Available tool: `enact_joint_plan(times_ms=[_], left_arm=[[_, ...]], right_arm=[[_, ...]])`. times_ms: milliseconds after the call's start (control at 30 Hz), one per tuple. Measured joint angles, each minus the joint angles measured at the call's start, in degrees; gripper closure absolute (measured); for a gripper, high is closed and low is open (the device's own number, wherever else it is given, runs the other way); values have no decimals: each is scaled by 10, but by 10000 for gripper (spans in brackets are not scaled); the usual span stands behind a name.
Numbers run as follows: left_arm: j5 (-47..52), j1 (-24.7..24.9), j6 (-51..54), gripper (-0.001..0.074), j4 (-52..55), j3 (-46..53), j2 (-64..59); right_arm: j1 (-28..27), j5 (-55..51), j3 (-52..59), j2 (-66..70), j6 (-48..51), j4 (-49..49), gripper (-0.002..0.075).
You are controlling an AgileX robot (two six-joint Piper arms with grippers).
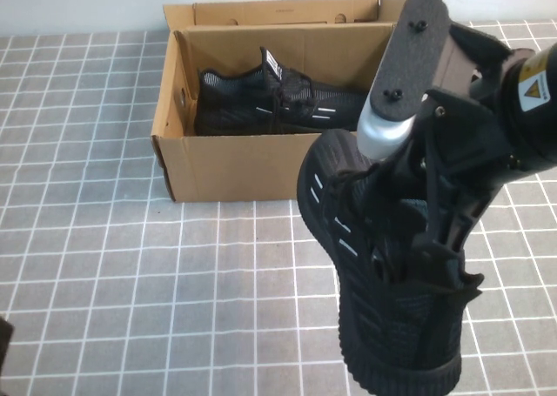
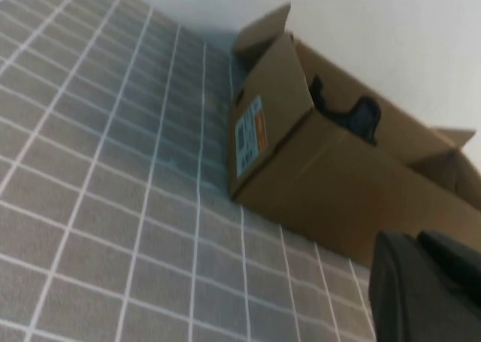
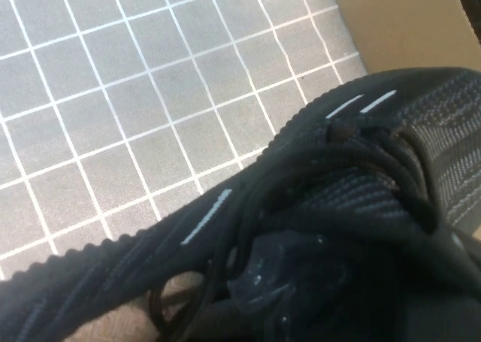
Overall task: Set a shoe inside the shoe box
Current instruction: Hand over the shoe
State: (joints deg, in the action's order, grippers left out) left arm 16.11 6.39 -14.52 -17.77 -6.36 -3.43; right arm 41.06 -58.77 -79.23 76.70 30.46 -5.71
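Observation:
A brown cardboard shoe box [image 1: 235, 165] stands open at the back of the table, with one black shoe [image 1: 261, 104] lying inside it. My right gripper [image 1: 426, 239] is shut on a second black shoe [image 1: 383, 326], gripping it at its opening by the laces. It holds this shoe in the air just in front of the box's right end, toe pointing toward the box. In the right wrist view the held shoe [image 3: 316, 154] fills the frame above the tiles. My left gripper [image 2: 428, 289] is at the near left, away from the box [image 2: 338, 184].
Grey tiled tabletop [image 1: 130, 265] spreads in front of and left of the box. The box's back flap [image 1: 278, 11] stands up against the white wall. A label [image 2: 248, 135] shows on the box's left end.

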Motion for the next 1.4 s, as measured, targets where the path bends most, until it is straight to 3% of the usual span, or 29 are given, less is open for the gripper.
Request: enact_joint_plan(times_ms=[133,400,733,1033,1167,1400], left_arm=[[79,24,36,737,-1,-76,-92],[160,67,217,737,-26,-254,-308],[302,68,529,737,-177,-508,-565],[465,68,752,737,-258,-655,-739],[528,68,813,737,-282,-717,-808],[535,68,855,737,-299,-809,-893]], right_arm=[[0,2,-1,7,0,-1,727],[0,17,-11,10,0,9,727],[-1,32,-12,10,3,35,727],[-1,32,-12,10,43,40,727],[-1,32,-12,10,54,40,727],[-17,57,-12,10,58,57,727]])
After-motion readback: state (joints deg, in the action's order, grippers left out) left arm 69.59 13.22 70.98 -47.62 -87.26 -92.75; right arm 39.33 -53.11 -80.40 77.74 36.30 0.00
